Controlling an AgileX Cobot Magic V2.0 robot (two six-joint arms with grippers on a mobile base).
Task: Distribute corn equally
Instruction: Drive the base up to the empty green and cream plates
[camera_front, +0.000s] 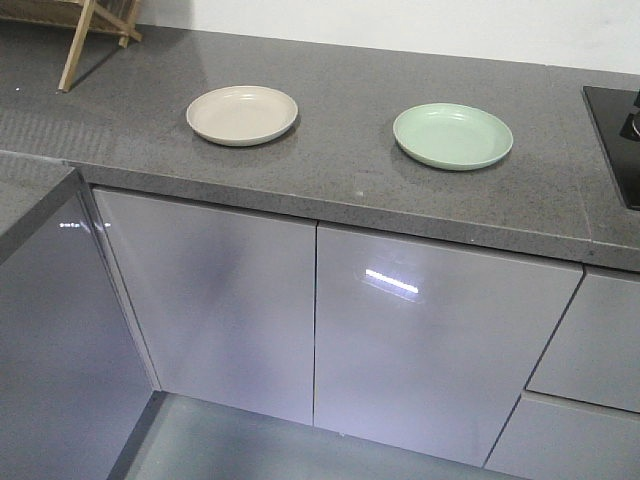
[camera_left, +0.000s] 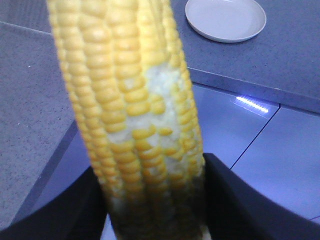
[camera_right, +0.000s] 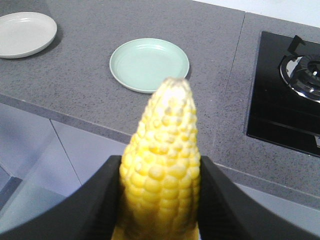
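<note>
Where the corn is: one cob in each gripper, seen only in the wrist views.
Left gripper (camera_left: 155, 205): black fingers clamped on the left cob (camera_left: 125, 110), which stands upright and fills the view, with some kernels pale.
Right gripper (camera_right: 160, 200): closed around the right cob (camera_right: 162, 150), its tip pointing to 12 o'clock.
Beige plate (camera_front: 242, 115): on the grey counter (camera_front: 340, 185), at 11 o'clock in the front view.
Green plate (camera_front: 452, 136): at 3 o'clock from the beige plate, well apart.
Hob (camera_front: 615, 125): black, at 3 o'clock from the green plate.
</note>
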